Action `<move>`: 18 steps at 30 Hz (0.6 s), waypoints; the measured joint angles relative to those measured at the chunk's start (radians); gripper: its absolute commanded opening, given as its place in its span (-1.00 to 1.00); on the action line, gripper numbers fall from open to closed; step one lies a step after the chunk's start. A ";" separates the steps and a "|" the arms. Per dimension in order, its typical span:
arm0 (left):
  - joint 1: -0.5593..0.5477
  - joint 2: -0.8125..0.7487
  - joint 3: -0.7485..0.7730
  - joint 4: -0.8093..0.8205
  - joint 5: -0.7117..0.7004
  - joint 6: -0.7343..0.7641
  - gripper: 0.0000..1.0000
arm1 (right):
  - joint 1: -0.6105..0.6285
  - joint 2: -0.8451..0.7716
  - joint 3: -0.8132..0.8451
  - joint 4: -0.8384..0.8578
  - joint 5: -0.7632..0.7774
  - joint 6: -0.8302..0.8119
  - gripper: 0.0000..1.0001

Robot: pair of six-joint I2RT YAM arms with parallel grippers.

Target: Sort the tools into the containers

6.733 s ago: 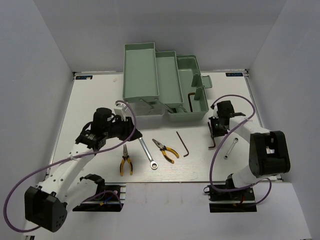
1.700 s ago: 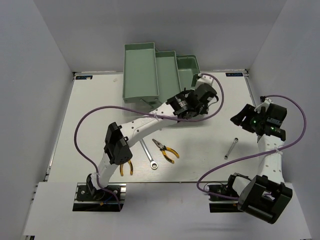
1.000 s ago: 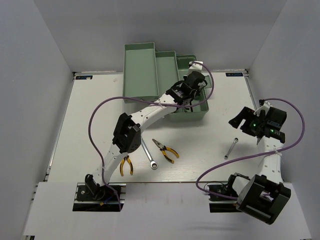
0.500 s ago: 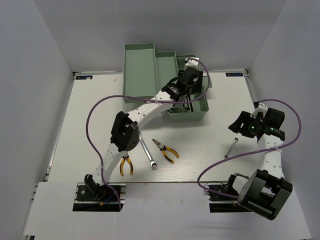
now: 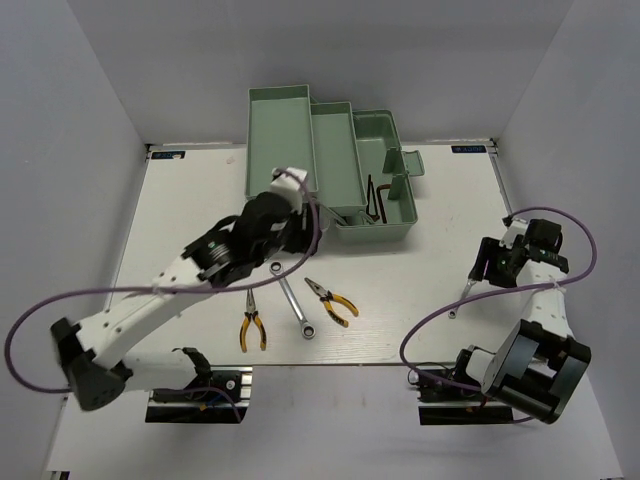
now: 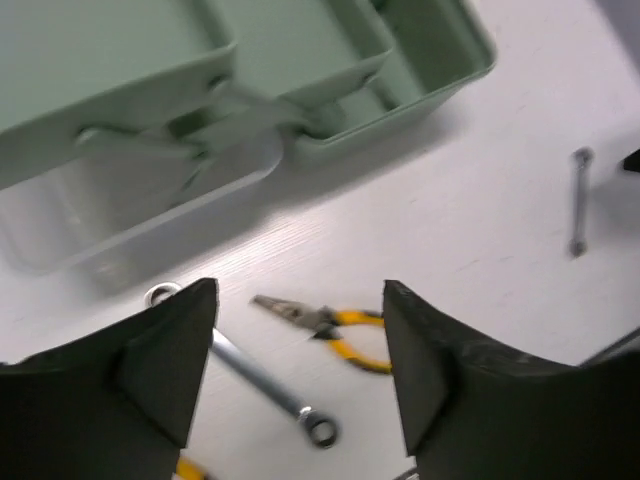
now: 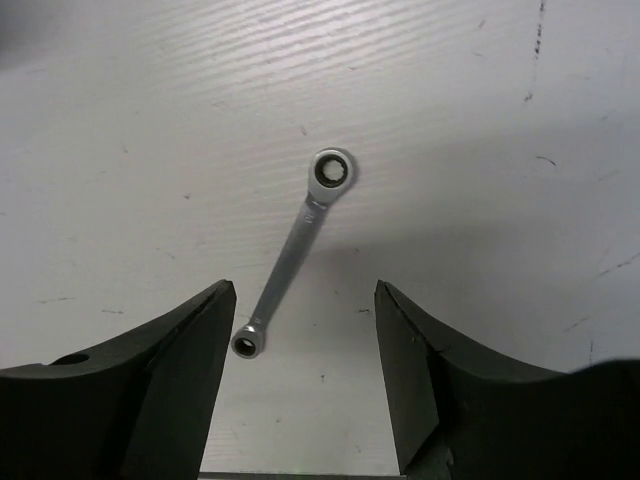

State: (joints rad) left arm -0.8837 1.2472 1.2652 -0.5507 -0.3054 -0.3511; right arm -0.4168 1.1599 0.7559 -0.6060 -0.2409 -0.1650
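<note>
The short silver steel wrench (image 7: 290, 255) lies flat on the white counter (image 7: 480, 120), on the right side and well apart from the pale green plastic toolbox (image 5: 375, 232). I judge it to be small, light and fully stiff, so it will not bend or break. The polished metal is probably slippery, however, and the bar is thin and lies close to the surface, which leaves little height for the fingers. The best place to take it seems to be the middle of the straight shank, between the two ring ends, with the fingers closing across its narrow width. A grip near one ring could let it swing or slide out. The right hand (image 7: 305, 290) hangs directly above it with the fingers spread apart and holding nothing. The shank runs diagonally between them, so a small turn of the wrist is probably needed before going down. In the top view the right arm reaches forward from its base and bends left at the wrist toward the wrench. The left hand (image 6: 300, 290) is also spread wide and empty. It is held above the counter just in front of the toolbox, looking down at one pair of yellow-handled pliers (image 6: 325, 322) and the long silver wrench (image 6: 265, 385).
</note>
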 measured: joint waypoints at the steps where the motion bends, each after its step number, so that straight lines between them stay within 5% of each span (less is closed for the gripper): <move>1: 0.002 -0.059 -0.058 -0.014 -0.007 0.003 0.70 | 0.000 0.010 0.002 -0.004 0.016 -0.003 0.25; 7: 0.016 -0.156 -0.316 -0.061 -0.022 0.040 0.78 | 0.003 0.116 0.032 -0.032 0.079 0.024 0.11; 18: 0.023 -0.140 -0.339 -0.054 0.003 0.081 0.78 | 0.101 0.296 0.047 -0.012 0.104 0.122 0.05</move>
State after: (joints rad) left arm -0.8604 1.1076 0.9260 -0.6048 -0.3027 -0.2699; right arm -0.3157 1.4555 0.8028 -0.6178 -0.1371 -0.0425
